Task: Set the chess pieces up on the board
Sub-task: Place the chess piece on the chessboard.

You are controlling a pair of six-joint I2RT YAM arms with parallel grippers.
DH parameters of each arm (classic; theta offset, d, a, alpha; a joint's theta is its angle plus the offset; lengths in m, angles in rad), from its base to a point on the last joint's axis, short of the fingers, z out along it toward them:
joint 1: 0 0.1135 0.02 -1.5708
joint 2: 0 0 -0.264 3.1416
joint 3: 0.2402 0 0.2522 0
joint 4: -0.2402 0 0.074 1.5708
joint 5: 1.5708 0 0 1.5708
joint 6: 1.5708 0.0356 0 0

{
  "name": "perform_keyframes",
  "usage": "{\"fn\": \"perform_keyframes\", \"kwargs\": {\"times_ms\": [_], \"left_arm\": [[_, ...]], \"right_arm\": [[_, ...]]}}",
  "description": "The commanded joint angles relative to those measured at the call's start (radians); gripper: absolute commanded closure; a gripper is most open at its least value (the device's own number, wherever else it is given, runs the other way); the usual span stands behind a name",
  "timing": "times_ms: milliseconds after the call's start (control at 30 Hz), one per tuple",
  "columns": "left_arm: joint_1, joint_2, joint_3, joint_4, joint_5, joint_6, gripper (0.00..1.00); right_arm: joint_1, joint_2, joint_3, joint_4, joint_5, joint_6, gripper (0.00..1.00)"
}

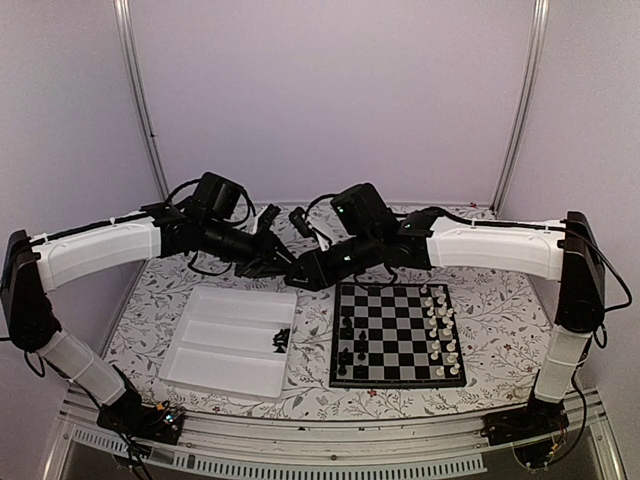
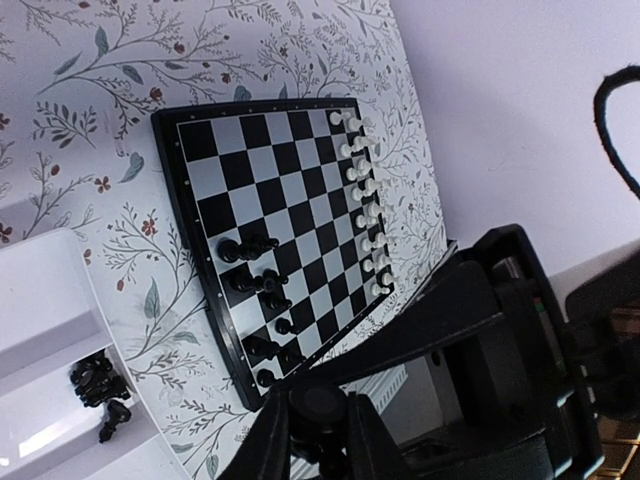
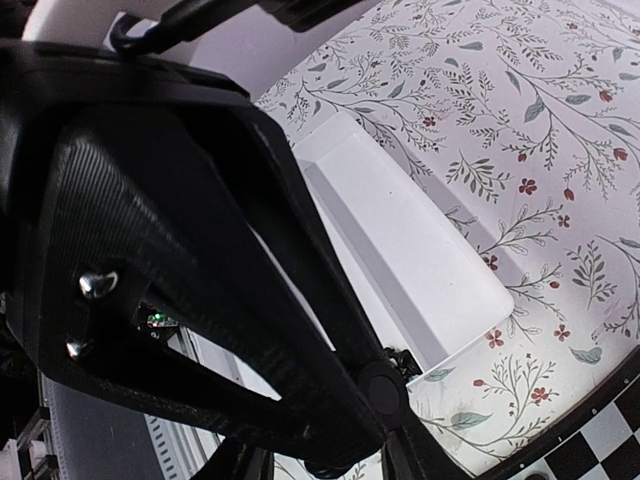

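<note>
The board [image 1: 395, 330] [image 2: 270, 170] lies on the right half of the table, with several black chess pieces [image 1: 350, 335] [image 2: 255, 280] on its left columns. More black pieces [image 1: 281, 338] [image 2: 98, 385] [image 3: 400, 358] lie heaped halfway along the tray's right edge. Both arms meet tip to tip above the table between tray and board. My left gripper [image 1: 283, 262] [image 2: 320, 440] is shut on a round-based black piece [image 2: 320, 410]. My right gripper [image 1: 298, 272] [image 3: 325, 465] stands open, its fingers either side of the left gripper's tip; whether they touch the piece is hidden.
A white shallow tray [image 1: 225, 340] [image 2: 40, 330] [image 3: 400, 230] sits left of the board. White pieces [image 1: 440, 330] [image 2: 365, 200] fill the board's two right columns. A flowered cloth covers the table. Metal frame posts stand at the back corners.
</note>
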Motion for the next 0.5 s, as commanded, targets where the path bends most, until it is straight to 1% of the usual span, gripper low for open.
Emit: {"fn": "perform_keyframes", "kwargs": {"times_ms": [0,100,233,367,467], "left_arm": [[0.016,-0.023,-0.009,0.029,0.006,-0.004,0.80],[0.020,-0.022,-0.010,0.029,0.005,-0.002,0.80],[0.021,-0.017,-0.016,0.034,0.010,-0.004,0.80],[0.029,-0.023,-0.022,0.025,-0.013,-0.004,0.79],[0.044,-0.046,-0.038,0.021,-0.048,0.001,0.78]], "right_arm": [[0.001,-0.010,0.024,-0.018,0.015,-0.044,0.66],[0.001,-0.027,0.014,-0.018,0.021,-0.050,0.73],[0.001,-0.047,0.002,-0.009,0.019,-0.058,0.87],[0.002,-0.066,-0.010,-0.017,0.026,-0.063,0.90],[0.001,-0.088,-0.049,-0.018,0.032,-0.061,0.92]]}}
